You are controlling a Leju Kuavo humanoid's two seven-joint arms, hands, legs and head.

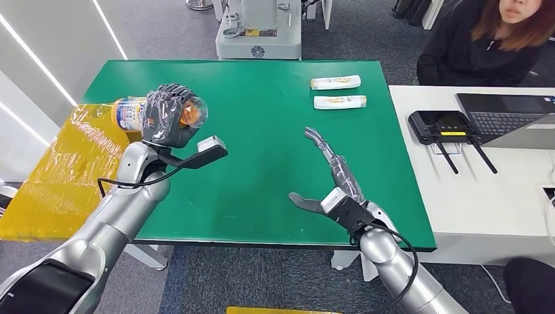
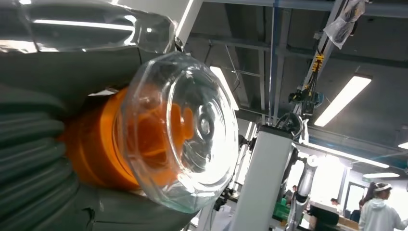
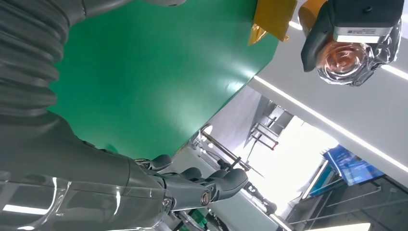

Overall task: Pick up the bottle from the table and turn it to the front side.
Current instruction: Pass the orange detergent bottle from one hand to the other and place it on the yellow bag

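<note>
My left hand (image 1: pixel 169 115) grips the bottle (image 1: pixel 129 112) and holds it lying sideways above the left side of the green table (image 1: pixel 262 170). The bottle has a white and yellow label, an orange top and a clear domed cap (image 2: pixel 185 130). The cap end (image 3: pixel 344 60) points toward my right hand, and my left hand (image 3: pixel 337 29) wraps the body behind it. My right hand (image 1: pixel 330 180) hovers open over the table's front right part, fingers (image 3: pixel 211 185) stretched out and holding nothing.
Two white tubes (image 1: pixel 335 82) (image 1: pixel 340 102) lie at the table's far right. A yellow wrapped surface (image 1: pixel 59 170) adjoins the table on the left. A white desk (image 1: pixel 471 190) with a router (image 1: pixel 442 127) and laptop (image 1: pixel 507 118) stands right, a person (image 1: pixel 491 42) behind it.
</note>
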